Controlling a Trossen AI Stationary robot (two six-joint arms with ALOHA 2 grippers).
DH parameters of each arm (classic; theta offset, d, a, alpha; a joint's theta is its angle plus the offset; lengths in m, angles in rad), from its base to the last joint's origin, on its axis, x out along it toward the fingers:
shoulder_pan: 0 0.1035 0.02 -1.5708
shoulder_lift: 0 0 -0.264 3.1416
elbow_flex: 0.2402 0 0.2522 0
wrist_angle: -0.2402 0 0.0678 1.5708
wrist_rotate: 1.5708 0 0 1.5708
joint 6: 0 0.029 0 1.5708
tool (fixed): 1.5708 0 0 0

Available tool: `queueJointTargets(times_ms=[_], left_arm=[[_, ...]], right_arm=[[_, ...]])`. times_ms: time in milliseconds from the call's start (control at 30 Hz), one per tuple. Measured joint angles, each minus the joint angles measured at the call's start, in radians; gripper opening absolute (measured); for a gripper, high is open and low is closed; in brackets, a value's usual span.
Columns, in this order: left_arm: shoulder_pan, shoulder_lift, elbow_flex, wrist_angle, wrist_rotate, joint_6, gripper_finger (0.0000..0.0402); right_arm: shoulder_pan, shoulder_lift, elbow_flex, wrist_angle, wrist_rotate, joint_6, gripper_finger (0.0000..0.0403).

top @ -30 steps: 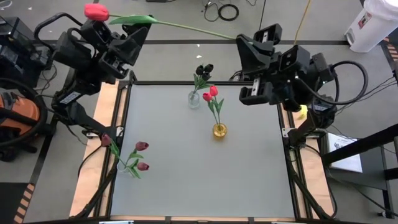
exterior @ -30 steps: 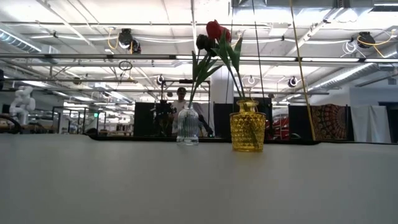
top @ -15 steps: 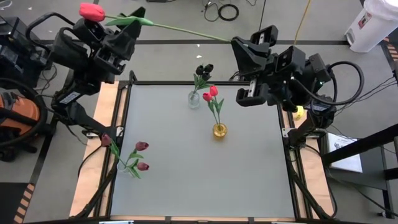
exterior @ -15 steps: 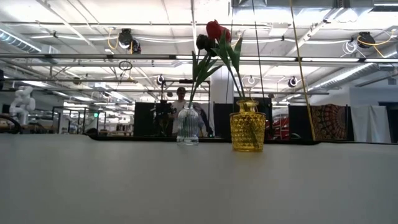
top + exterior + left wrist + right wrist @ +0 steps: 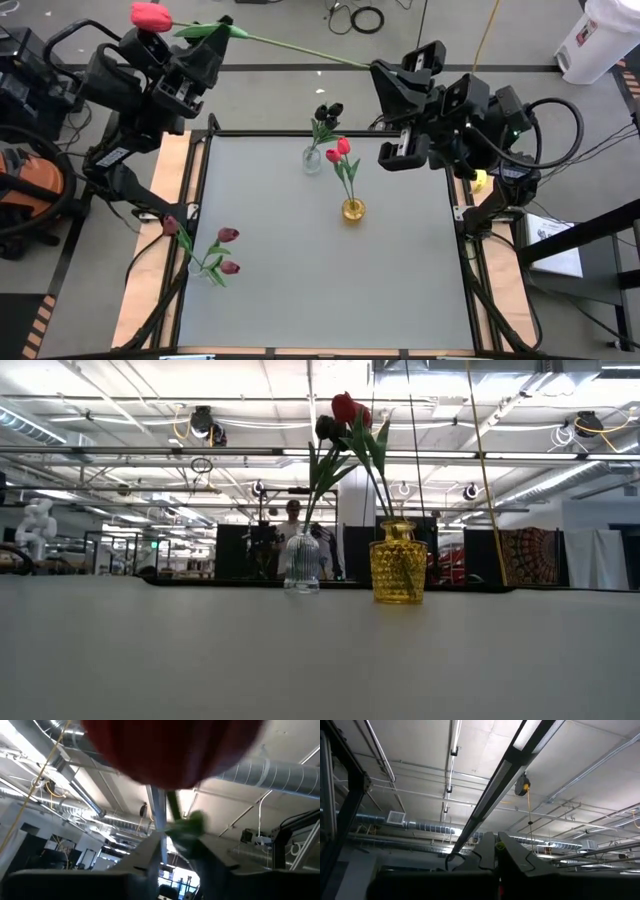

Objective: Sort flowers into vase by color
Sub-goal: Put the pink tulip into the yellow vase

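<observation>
Red tulip [image 5: 152, 16] spans both raised grippers: right gripper [image 5: 383, 72] pinches the stem end, left gripper [image 5: 213, 32] has narrowed around the stem since before

Red tulip [image 5: 152, 16] — amber, knobbly-patterned vase [image 5: 397, 563].

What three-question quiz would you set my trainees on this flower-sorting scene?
1. True or false: the yellow vase holds black tulips.
2. How many vases stand on the table? A two, B three, C four.
3. Fill in: the long red tulip beyond the table's far edge reaches from the left gripper across to the ____ gripper, which is shut on its stem end.
Key: 1 false; 2 B; 3 right gripper.
</observation>
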Motion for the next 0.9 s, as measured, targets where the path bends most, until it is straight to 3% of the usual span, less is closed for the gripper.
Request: queueJointTargets(times_ms=[200,667,900], left_arm=[[0.0,0.0,0.0,0.001,0.005,0.0,0.0015],[0.0,-0.001,0.0,0.003,0.007,0.028,0.0005],[0.0,-0.006,0.0,-0.006,0.031,0.055,0.0005]], right_arm=[[0.0,0.0,0.0,-0.014,0.001,0.0,0.0],[0.0,0.0,0.0,-0.047,0.031,0.044,0.0008],[0.006,-0.01,-0.001,-0.163,0.058,0.06,0.0093]])
